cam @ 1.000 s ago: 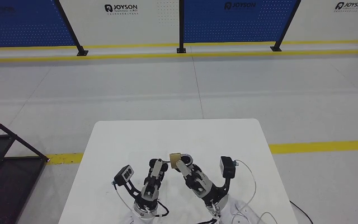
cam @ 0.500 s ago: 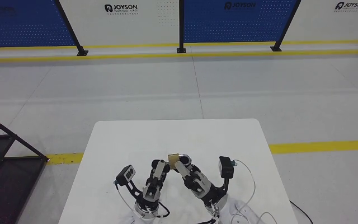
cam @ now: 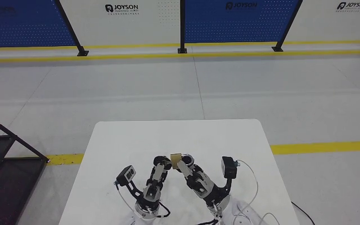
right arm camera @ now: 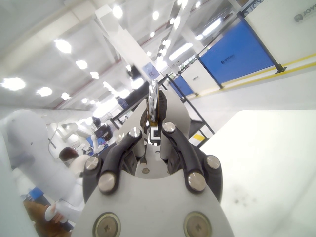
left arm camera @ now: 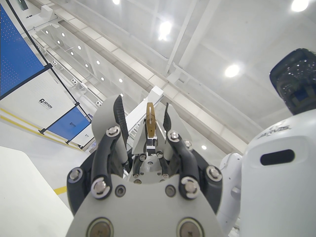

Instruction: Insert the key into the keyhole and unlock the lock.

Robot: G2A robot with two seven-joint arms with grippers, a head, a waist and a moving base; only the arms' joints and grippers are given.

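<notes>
Panels (cam: pixel 236 19) in blue and white, with lettering on them, stood beyond a yellow line (cam: pixel 225 54), well apart from the table (cam: pixel 225 135). A black rack (cam: pixel 14 149) stood just beside it. Above the table's near part my right gripper (right arm camera: pixel 154 102) pinched the lock (cam: pixel 175 158). My left gripper (left arm camera: pixel 143 114) was spread, just beside the lock, with the key (left arm camera: pixel 150 120) upright between its fingers.

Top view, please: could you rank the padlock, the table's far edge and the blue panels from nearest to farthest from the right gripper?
1. Padlock, held in the right gripper.
2. Table's far edge, ahead of it.
3. Blue panels, across the floor.
</notes>
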